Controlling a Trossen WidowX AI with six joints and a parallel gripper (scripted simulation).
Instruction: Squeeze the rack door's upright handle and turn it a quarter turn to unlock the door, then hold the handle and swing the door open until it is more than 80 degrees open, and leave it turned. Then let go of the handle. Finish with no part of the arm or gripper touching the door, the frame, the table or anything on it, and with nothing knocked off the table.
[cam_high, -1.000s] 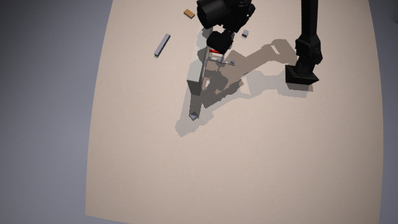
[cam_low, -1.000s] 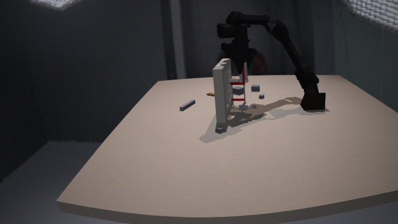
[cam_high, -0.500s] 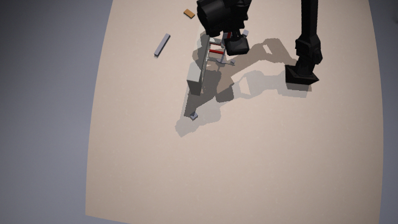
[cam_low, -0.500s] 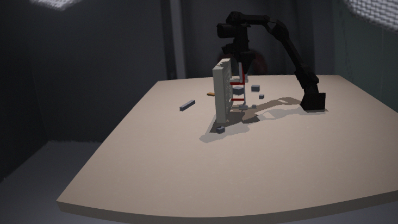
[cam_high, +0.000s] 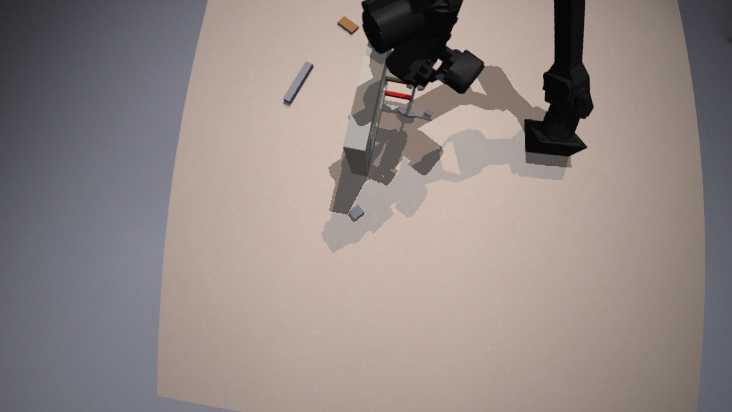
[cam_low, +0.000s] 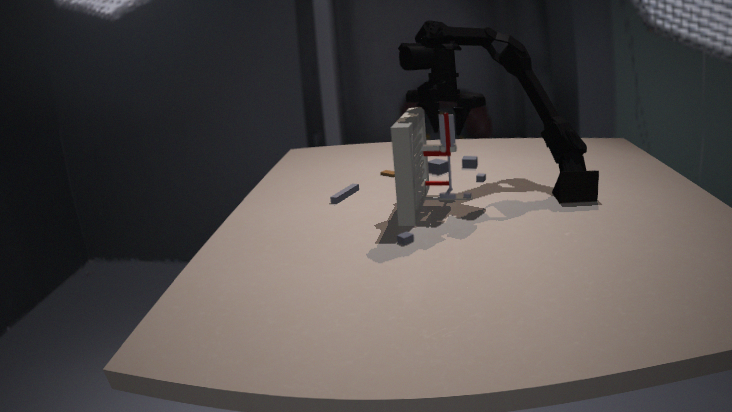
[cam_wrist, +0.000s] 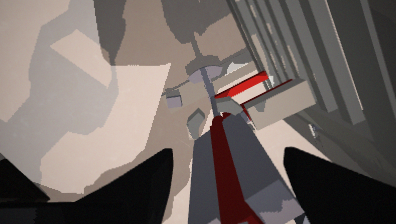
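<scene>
The upright grey handle (cam_low: 447, 139) (cam_wrist: 220, 160), with a red stripe, stands to the right of the pale slatted rack panel (cam_high: 358, 134) (cam_low: 403, 176) in the exterior view. Red bars (cam_high: 397, 95) (cam_low: 436, 153) (cam_wrist: 246, 85) lie between panel and handle line. My gripper (cam_low: 447, 127) (cam_wrist: 227, 155) points down from above and is open, one finger on each side of the handle's upper part. The wrist view shows gaps between handle and both fingertips. In the top view the arm hides most of the handle. Exact door angle and handle turn are hard to tell.
A long grey bar (cam_high: 298, 82) (cam_low: 344, 193) and an orange block (cam_high: 347, 25) (cam_low: 387, 173) lie beyond the panel. A small grey cube (cam_high: 356, 212) (cam_low: 405, 238) lies near the panel's near end. Grey blocks (cam_low: 469, 162) (cam_low: 437, 166) (cam_low: 480, 177) lie farther back.
</scene>
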